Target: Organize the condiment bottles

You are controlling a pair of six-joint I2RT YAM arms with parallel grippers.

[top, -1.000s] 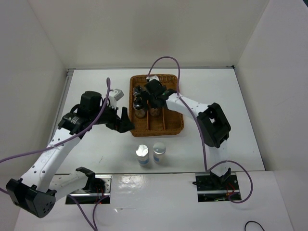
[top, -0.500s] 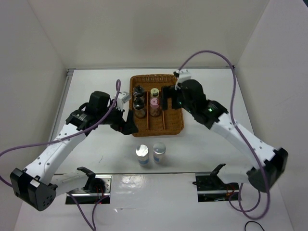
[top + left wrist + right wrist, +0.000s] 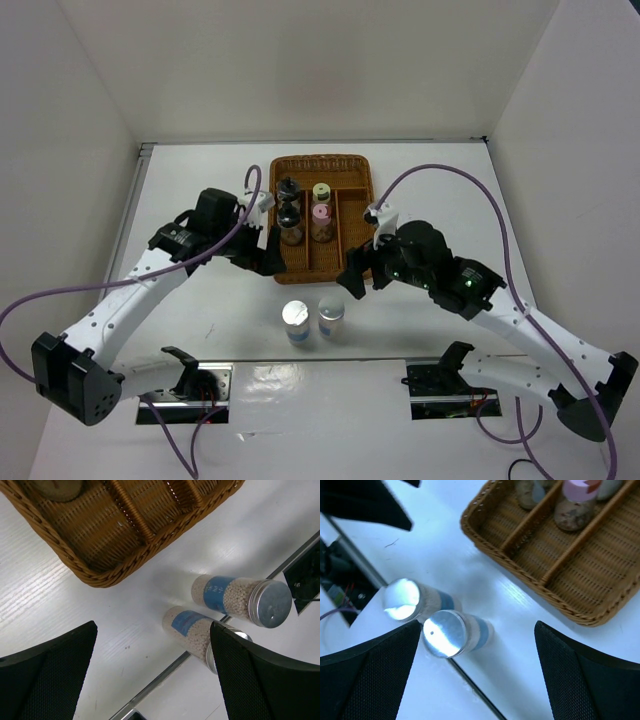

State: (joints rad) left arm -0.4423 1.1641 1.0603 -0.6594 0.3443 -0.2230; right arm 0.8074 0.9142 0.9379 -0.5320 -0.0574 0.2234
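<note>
**A:** Layout, quick?

**B:** I see a white tabletop (image 3: 200,300). A brown wicker divided tray (image 3: 330,274) sits at its far middle.

**A:** Arms?

**B:** My left tool (image 3: 262,255) hangs just off the tray's near-left corner, fingers spread wide, gripping nothing. My right tool (image 3: 355,278) hangs at the tray's near-right corner, fingers also wide apart and holding nothing.

**A:** Bottles?

**B:** Two wider clear jars with white granules and blue labels stand upright on the tabletop, just in front of the tray. The left silver-capped jar (image 3: 295,322) is right beside the right silver-capped jar (image 3: 331,317); I can't tell if they touch.

The tray's left compartment holds the rear black-capped jar (image 3: 289,187) and the front black-capped jar (image 3: 291,215). The middle compartment holds the pale-yellow-capped jar (image 3: 321,192), with the pink-capped jar (image 3: 321,215) just in front. All are upright.
</note>
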